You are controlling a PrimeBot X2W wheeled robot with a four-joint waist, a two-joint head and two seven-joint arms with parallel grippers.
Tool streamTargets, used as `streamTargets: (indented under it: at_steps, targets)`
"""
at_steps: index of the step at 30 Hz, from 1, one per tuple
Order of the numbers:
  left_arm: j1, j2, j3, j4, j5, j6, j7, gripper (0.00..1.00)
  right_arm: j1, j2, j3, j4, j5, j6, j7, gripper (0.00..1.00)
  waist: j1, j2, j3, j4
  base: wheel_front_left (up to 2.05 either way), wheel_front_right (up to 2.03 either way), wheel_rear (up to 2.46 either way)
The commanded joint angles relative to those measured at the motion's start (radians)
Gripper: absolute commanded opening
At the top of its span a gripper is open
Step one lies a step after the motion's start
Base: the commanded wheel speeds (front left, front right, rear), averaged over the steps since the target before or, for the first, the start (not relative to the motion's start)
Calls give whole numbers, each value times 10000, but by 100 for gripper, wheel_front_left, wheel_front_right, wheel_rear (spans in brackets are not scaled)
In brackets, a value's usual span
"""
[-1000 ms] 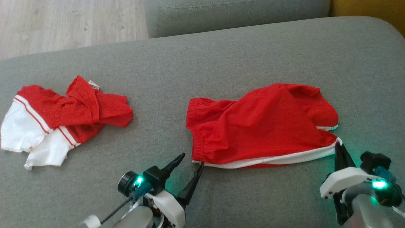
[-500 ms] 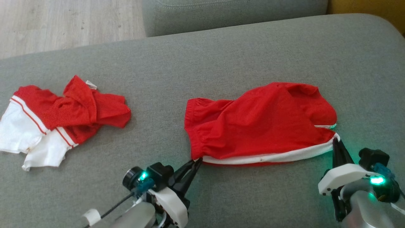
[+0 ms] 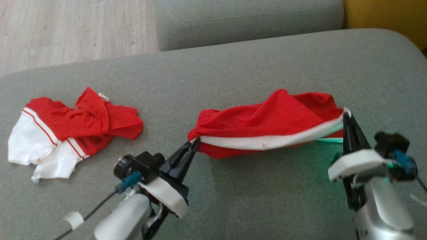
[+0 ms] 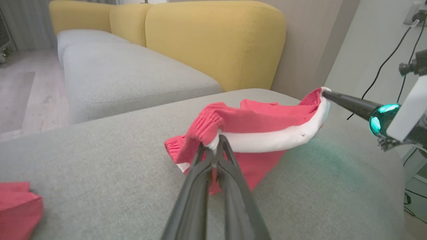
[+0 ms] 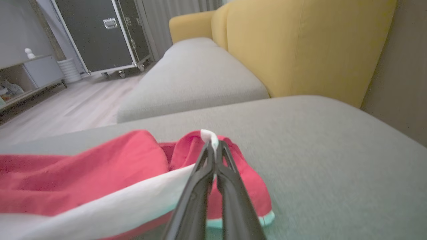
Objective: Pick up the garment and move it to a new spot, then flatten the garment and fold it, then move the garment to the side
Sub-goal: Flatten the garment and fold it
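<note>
The red fabric shorts with a white band along one edge (image 3: 267, 123) hang stretched between the two grippers above the middle-right of the wide grey upholstered sofa cushion (image 3: 233, 73). The left gripper (image 3: 195, 141) has its two dark fingers pressed together on the gathered waistband corner at the shorts' left end. The right gripper (image 3: 345, 115) is likewise clamped tight on the white-trimmed corner at the right end. The white band runs in a shallow sag from one grip to the other, and the red cloth below it droops down to the cushion. Well apart to the left, a second crumpled red and white garment (image 3: 73, 126) lies on the same cushion. A yellow padded backrest (image 4: 213, 40) stands behind the seat, and pale wooden flooring (image 3: 66, 26) lies beyond.
</note>
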Motion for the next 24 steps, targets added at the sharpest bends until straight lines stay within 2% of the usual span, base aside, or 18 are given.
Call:
streamTargets:
  at_steps: [1, 9, 15, 19, 24]
  targets:
    - [-738, 384, 411, -330, 36, 40, -103, 0, -735, -47, 365, -595, 22, 35, 74, 0, 0, 0, -133, -25, 0, 0, 0]
    - [-3146, 1389, 551, -827, -415, 16, 1196, 0, -2661, -348, 1191, -2272, -15, 35, 1223, 0, 0, 0, -647, -300, 0, 0, 0]
    - [-4758, 1931, 453, -782, -562, 14, 1649, 0, -4232, -642, 1281, -2366, -288, 35, 1513, 0, 0, 0, -865, -419, 0, 0, 0]
    - [-5655, 2046, 548, -479, -532, 14, 1511, 0, -4943, -819, 1385, -2135, -926, 35, 1600, 0, 0, 0, -1100, -408, 0, 0, 0]
    - [-5399, 1980, 601, -435, -823, 16, 1457, 0, -4506, -832, 1394, -2133, -1019, 35, 1825, 0, 0, 0, -1276, -388, 0, 0, 0]
